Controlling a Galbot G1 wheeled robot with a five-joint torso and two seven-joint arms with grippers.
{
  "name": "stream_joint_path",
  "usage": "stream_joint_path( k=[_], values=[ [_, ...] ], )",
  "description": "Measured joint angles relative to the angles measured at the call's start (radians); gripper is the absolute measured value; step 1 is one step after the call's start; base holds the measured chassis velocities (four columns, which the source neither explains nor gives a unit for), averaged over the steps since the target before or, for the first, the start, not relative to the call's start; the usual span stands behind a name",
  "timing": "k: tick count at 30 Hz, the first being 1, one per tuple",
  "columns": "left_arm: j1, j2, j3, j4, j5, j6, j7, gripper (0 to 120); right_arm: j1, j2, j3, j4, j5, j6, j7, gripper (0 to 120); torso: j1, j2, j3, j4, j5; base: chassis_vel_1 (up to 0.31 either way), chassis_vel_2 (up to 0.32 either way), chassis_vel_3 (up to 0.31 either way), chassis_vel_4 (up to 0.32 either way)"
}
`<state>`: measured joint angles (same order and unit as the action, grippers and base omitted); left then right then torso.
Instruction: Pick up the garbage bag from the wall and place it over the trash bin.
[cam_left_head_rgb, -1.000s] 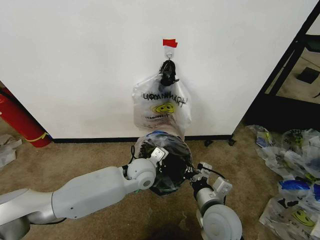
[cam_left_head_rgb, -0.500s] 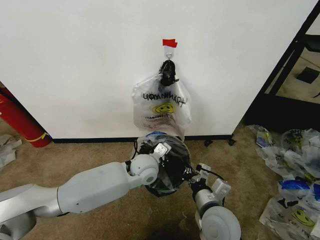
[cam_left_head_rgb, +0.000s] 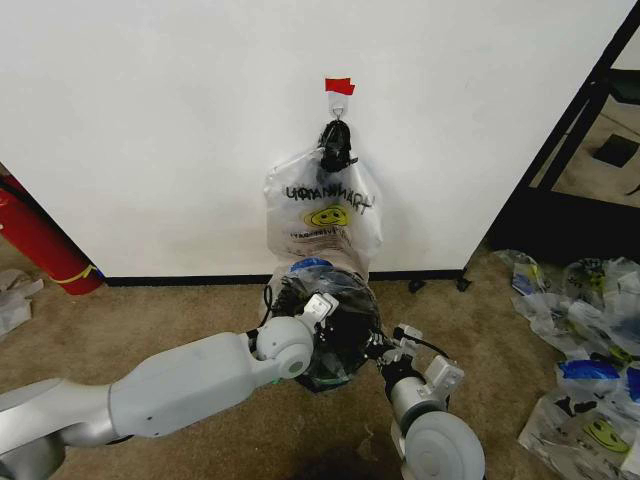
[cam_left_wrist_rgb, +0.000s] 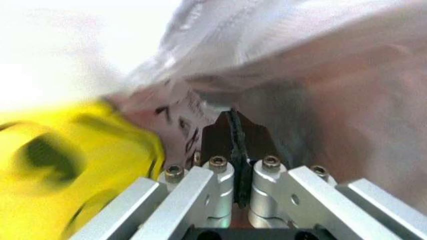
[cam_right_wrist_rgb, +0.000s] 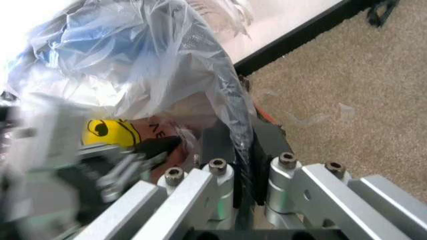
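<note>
The garbage bag (cam_left_head_rgb: 312, 268), thin whitish plastic with a blue patch, is draped over the black trash bin (cam_left_head_rgb: 345, 340) on the carpet below the wall (cam_left_head_rgb: 150, 120). My left gripper (cam_left_head_rgb: 320, 305) is inside the bin's mouth, shut and empty against the bag's film (cam_left_wrist_rgb: 293, 75) beside its yellow smiley (cam_left_wrist_rgb: 53, 165). My right gripper (cam_left_head_rgb: 395, 348) is at the bin's right rim, shut on a fold of the bag (cam_right_wrist_rgb: 167, 65). In the right wrist view the left gripper's fingers (cam_right_wrist_rgb: 143, 150) show inside the bag.
A second bag with dark lettering (cam_left_head_rgb: 325, 215) hangs from the hook (cam_left_head_rgb: 338, 100) under red tape (cam_left_head_rgb: 340, 86). A red cylinder (cam_left_head_rgb: 40, 245) leans at the left. Several bags (cam_left_head_rgb: 590, 350) lie on the right floor near a black rack (cam_left_head_rgb: 580, 120).
My left arm pushed slightly toward the wall and eased back. The bag's film over the bin shifted a little. The right arm barely moved.
</note>
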<state>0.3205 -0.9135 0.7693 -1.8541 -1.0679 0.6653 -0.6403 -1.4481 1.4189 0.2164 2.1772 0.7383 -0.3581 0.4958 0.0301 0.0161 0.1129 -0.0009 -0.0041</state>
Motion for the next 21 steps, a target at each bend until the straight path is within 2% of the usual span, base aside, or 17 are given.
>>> stream_joint_path(
  k=[2, 4, 6, 10, 13, 14, 21],
  values=[
    [0.006, 0.024, -0.015, -0.042, -0.003, -0.003, 0.001, 0, 0.005, -0.001, 0.005, -0.009, 0.003, 0.0, 0.002, 1, 0.0, 0.0, 0.0, -0.0001, 0.0, 0.0, 0.0, 0.0, 0.0],
    [0.006, 0.024, -0.015, -0.042, -0.003, -0.003, 0.001, 0, 0.005, -0.001, 0.005, -0.009, 0.003, 0.0, 0.002, 1, 0.0, 0.0, 0.0, -0.0001, 0.0, 0.0, 0.0, 0.0, 0.0],
    [0.017, 0.05, -0.057, -0.09, -0.004, -0.008, 0.001, 0, 0.013, -0.002, 0.011, -0.017, 0.009, 0.001, 0.004, 1, 0.0, 0.0, 0.0, -0.0001, 0.0, 0.0, 0.0, 0.0, 0.0],
    [0.02, 0.057, -0.084, -0.097, 0.0, -0.015, 0.001, 0, 0.015, -0.002, 0.012, -0.018, 0.011, 0.001, 0.005, 1, 0.0, 0.0, 0.0, 0.0, 0.0, 0.0, 0.0, 0.0, 0.0],
    [0.024, 0.047, -0.1, -0.065, 0.033, -0.033, 0.004, 0, 0.014, 0.004, 0.008, -0.014, 0.014, 0.001, 0.006, 1, 0.0, 0.0, 0.0, -0.0001, 0.0002, 0.0, 0.0, 0.0, 0.0],
    [0.033, 0.031, -0.1, -0.031, 0.062, -0.045, 0.012, 0, 0.014, 0.009, 0.004, -0.007, 0.016, 0.001, 0.008, 1, 0.0, 0.0, 0.0, -0.0002, -0.0001, 0.0, 0.0, 0.0, 0.0],
    [0.073, -0.005, -0.1, 0.024, 0.099, -0.075, 0.018, 0, 0.002, 0.011, 0.004, 0.027, 0.037, -0.003, 0.016, 1, 0.0, 0.0, 0.0, 0.0, 0.0, 0.0, 0.0, 0.0, 0.0]
  ],
)
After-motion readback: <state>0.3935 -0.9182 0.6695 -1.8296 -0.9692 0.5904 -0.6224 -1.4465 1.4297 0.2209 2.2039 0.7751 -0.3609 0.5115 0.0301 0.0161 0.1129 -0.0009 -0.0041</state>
